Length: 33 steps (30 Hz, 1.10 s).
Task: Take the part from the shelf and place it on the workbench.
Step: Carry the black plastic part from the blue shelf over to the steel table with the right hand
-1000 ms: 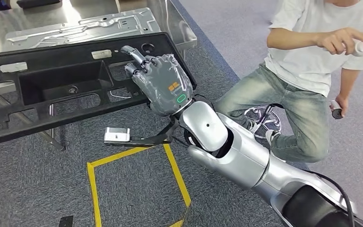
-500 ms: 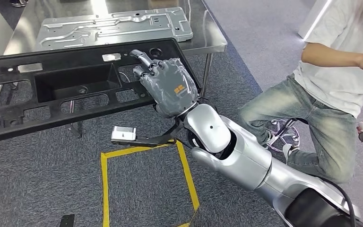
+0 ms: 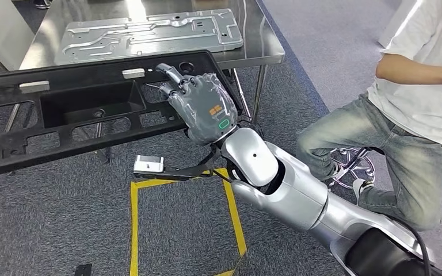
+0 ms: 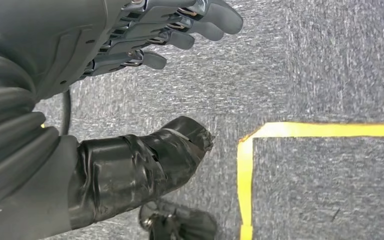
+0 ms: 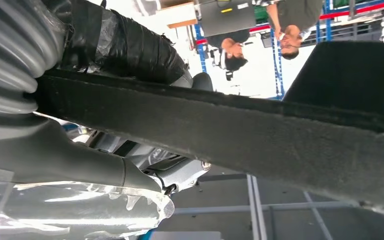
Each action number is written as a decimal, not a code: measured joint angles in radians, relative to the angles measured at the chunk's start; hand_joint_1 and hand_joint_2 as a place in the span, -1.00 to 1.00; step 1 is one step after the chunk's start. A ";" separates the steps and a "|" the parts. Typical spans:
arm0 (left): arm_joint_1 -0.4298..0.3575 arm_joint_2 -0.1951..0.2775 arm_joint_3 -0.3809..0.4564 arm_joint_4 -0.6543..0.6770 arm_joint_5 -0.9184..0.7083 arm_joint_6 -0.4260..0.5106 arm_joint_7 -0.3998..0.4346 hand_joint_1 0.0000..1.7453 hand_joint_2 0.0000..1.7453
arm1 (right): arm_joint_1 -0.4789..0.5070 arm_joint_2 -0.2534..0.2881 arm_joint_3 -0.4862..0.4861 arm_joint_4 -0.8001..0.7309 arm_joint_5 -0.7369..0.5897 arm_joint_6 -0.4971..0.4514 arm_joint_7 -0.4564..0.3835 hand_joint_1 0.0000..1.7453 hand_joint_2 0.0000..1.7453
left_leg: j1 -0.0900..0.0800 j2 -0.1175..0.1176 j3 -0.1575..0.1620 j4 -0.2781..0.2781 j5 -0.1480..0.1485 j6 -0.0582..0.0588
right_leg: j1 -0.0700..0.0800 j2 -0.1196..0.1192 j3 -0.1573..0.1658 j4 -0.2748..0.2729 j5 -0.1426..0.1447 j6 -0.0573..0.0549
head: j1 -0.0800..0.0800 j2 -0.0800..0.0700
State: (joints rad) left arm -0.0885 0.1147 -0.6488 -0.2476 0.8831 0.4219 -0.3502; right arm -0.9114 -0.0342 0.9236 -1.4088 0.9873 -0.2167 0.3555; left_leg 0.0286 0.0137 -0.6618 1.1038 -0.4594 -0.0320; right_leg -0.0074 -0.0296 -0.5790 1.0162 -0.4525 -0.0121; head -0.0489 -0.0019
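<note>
- The right hand (image 3: 206,108) grips the near edge of the long black plastic panel (image 3: 80,112), fingers over its top face and, in the right wrist view, the taped thumb (image 5: 130,47) beneath it; the panel is carried clear of the floor.
- The panel's far edge lies just before the near rim of the steel workbench (image 3: 267,53), not yet on it; a pressed metal sheet (image 3: 149,34) covers much of the benchtop.
- The left hand (image 4: 145,90) hangs over the grey carpet (image 4: 330,60), holding nothing, fingers loosely curled and apart.
- Risk, judged: one hand holds the panel near its right end, so the long left span could sag or twist out of the hold.
- Risk, judged: the panel's far edge could catch the bench rim or ride up on the metal sheet and rest tilted.
- A seated person (image 3: 414,103) is near on the right; a swinging panel end could reach them.
</note>
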 joint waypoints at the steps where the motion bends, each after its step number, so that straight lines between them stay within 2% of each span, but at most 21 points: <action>1: -0.002 0.000 0.000 0.000 0.000 0.000 0.000 -1.00 1.00 | -0.001 0.000 0.000 0.000 0.000 0.000 0.000 1.00 1.00 | -0.002 0.005 0.023 -0.044 0.010 0.005 | 0.001 -0.003 -0.002 0.007 -0.005 0.006 | 0.000 0.000; 2: -0.003 -0.001 0.000 0.000 0.000 0.000 0.000 -1.00 1.00 | -0.001 0.000 0.000 0.000 0.000 0.000 0.000 1.00 1.00 | -0.004 0.006 0.034 -0.065 0.010 0.013 | 0.003 -0.005 -0.004 0.011 -0.008 0.011 | -0.001 0.000; 4: -0.002 -0.001 0.000 0.000 0.000 0.000 0.000 -1.00 1.00 | -0.002 0.000 0.000 0.000 0.000 0.000 0.000 1.00 1.00 | -0.006 -0.004 0.031 -0.065 0.009 0.032 | 0.006 -0.010 -0.005 0.012 -0.009 0.020 | -0.001 0.000; 6: -0.001 -0.001 0.000 0.000 0.001 0.000 0.000 -1.00 1.00 | -0.002 0.000 0.000 -0.001 0.000 0.000 0.000 1.00 1.00 | -0.004 -0.009 0.031 -0.068 0.012 0.045 | 0.004 -0.005 -0.012 0.027 -0.022 0.030 | -0.001 0.000; 8: -0.002 -0.001 0.000 0.000 0.001 0.000 0.000 -1.00 1.00 | -0.001 -0.001 0.000 -0.001 0.000 0.000 0.000 1.00 1.00 | -0.004 -0.013 0.031 -0.071 0.015 0.057 | 0.000 0.011 -0.049 0.110 -0.073 0.038 | 0.000 0.000; 10: -0.003 -0.001 0.000 0.000 0.002 0.000 0.000 -1.00 1.00 | 0.004 -0.003 0.000 -0.002 -0.001 0.002 0.001 1.00 1.00 | -0.007 -0.018 0.030 -0.071 0.015 0.064 | -0.001 0.019 -0.112 0.242 -0.129 0.040 | 0.001 0.000; 11: -0.002 -0.001 0.000 0.000 0.002 0.000 0.001 -1.00 1.00 | 0.007 -0.005 0.000 -0.002 -0.001 0.003 0.002 1.00 1.00 | -0.008 -0.021 0.030 -0.071 0.015 0.065 | -0.001 0.019 -0.134 0.284 -0.138 0.040 | 0.001 0.000; 12: -0.002 -0.001 0.000 0.000 0.003 0.000 0.002 -1.00 1.00 | 0.010 -0.007 0.000 -0.002 -0.002 0.004 0.004 1.00 1.00 | -0.009 -0.025 0.030 -0.071 0.015 0.066 | -0.001 0.020 -0.140 0.293 -0.129 0.038 | 0.001 0.000; 13: -0.002 -0.001 0.000 0.000 0.004 0.001 0.002 -1.00 1.00 | 0.012 -0.008 0.000 -0.002 -0.002 0.006 0.005 1.00 1.00 | -0.010 -0.029 0.031 -0.071 0.015 0.066 | -0.001 0.020 -0.127 0.261 -0.102 0.035 | 0.001 0.000; 15: -0.002 -0.002 0.000 0.000 0.006 0.002 0.003 -1.00 1.00 | 0.013 -0.009 0.000 -0.004 -0.004 0.009 0.009 1.00 1.00 | -0.012 -0.036 0.033 -0.070 0.014 0.065 | 0.002 0.028 -0.066 0.129 -0.035 0.022 | 0.001 0.000; 17: -0.003 -0.003 0.000 0.000 0.008 0.002 0.003 -1.00 1.00 | 0.011 -0.009 0.000 -0.008 -0.005 0.014 0.011 1.00 1.00 | -0.013 -0.040 0.031 -0.070 0.016 0.058 | 0.007 0.037 -0.021 0.033 -0.005 0.012 | 0.001 0.000; 20: -0.001 -0.004 0.000 0.000 0.005 -0.001 0.002 -1.00 1.00 | 0.010 -0.010 0.000 -0.011 -0.006 0.024 0.015 1.00 1.00 | -0.011 -0.041 0.026 -0.074 0.019 0.042 | 0.009 0.037 -0.012 0.009 -0.001 0.006 | 0.001 0.000; 22: -0.001 -0.003 0.000 0.000 0.002 -0.012 0.001 -1.00 1.00 | 0.009 -0.010 0.000 -0.014 -0.016 0.038 0.018 1.00 1.00 | -0.010 -0.035 0.013 -0.045 -0.003 0.032 | 0.003 0.033 -0.008 -0.003 0.007 -0.004 | 0.000 0.000; 23: -0.001 -0.002 0.000 0.000 0.002 -0.018 0.000 -1.00 1.00 | 0.009 -0.010 0.000 -0.015 -0.028 0.049 0.020 1.00 1.00 | -0.008 -0.031 -0.005 -0.003 -0.029 0.027 | 0.001 0.031 -0.006 -0.007 0.010 -0.007 | -0.001 0.000; 25: -0.002 -0.001 0.000 0.000 0.005 -0.028 -0.001 -1.00 1.00 | 0.008 -0.010 0.000 -0.017 -0.067 0.077 0.027 1.00 1.00 | -0.007 -0.027 -0.062 0.124 -0.087 0.020 | 0.001 0.028 -0.007 -0.007 0.009 -0.011 | -0.002 0.000; 26: -0.001 0.000 0.000 0.000 0.007 -0.033 -0.001 -1.00 1.00 | 0.008 -0.010 0.000 -0.016 -0.086 0.087 0.034 1.00 1.00 | -0.007 -0.026 -0.086 0.175 -0.103 0.017 | 0.002 0.027 -0.008 -0.006 0.009 -0.012 | -0.002 0.000; 27: 0.000 0.001 0.000 0.000 0.009 -0.037 -0.001 -1.00 1.00 | 0.009 -0.010 0.000 -0.016 -0.100 0.092 0.041 1.00 1.00 | -0.006 -0.025 -0.095 0.196 -0.101 0.015 | 0.002 0.026 -0.008 -0.005 0.009 -0.012 | -0.002 0.000; 28: 0.001 0.002 0.000 0.000 0.009 -0.041 -0.002 -1.00 1.00 | 0.008 -0.011 0.000 -0.016 -0.109 0.092 0.049 1.00 1.00 | -0.005 -0.023 -0.086 0.178 -0.082 0.013 | 0.001 0.025 -0.008 -0.003 0.008 -0.010 | -0.002 0.000; 30: 0.000 0.003 0.000 0.000 0.009 -0.043 -0.002 -1.00 1.00 | 0.007 -0.011 0.000 -0.016 -0.124 0.083 0.060 1.00 1.00 | -0.003 -0.016 -0.023 0.054 -0.023 0.011 | 0.000 0.025 -0.009 0.004 0.002 -0.004 | -0.002 0.000; 31: 0.000 0.004 -0.001 0.000 0.009 -0.044 -0.002 -1.00 1.00 | 0.005 -0.011 -0.001 -0.016 -0.130 0.074 0.064 1.00 1.00 | -0.004 -0.013 0.008 -0.007 -0.004 0.013 | 0.002 0.025 -0.011 0.011 -0.002 0.001 | -0.002 0.000; 33: -0.003 0.005 -0.002 0.000 0.010 -0.045 -0.002 -1.00 1.00 | 0.002 -0.013 -0.002 -0.017 -0.132 0.051 0.072 1.00 1.00 | -0.008 -0.012 0.035 -0.061 -0.001 0.025 | 0.005 0.025 -0.016 0.019 -0.007 0.011 | -0.003 0.000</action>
State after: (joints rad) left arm -0.0911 0.1194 -0.6503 -0.2476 0.8927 0.3774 -0.3524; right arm -0.9089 -0.0469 0.9214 -1.4256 0.8549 -0.1652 0.4271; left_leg 0.0208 0.0014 -0.6271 1.0430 -0.4608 -0.0066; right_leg -0.0021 -0.0043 -0.5954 1.0350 -0.4594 -0.0008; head -0.0523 -0.0019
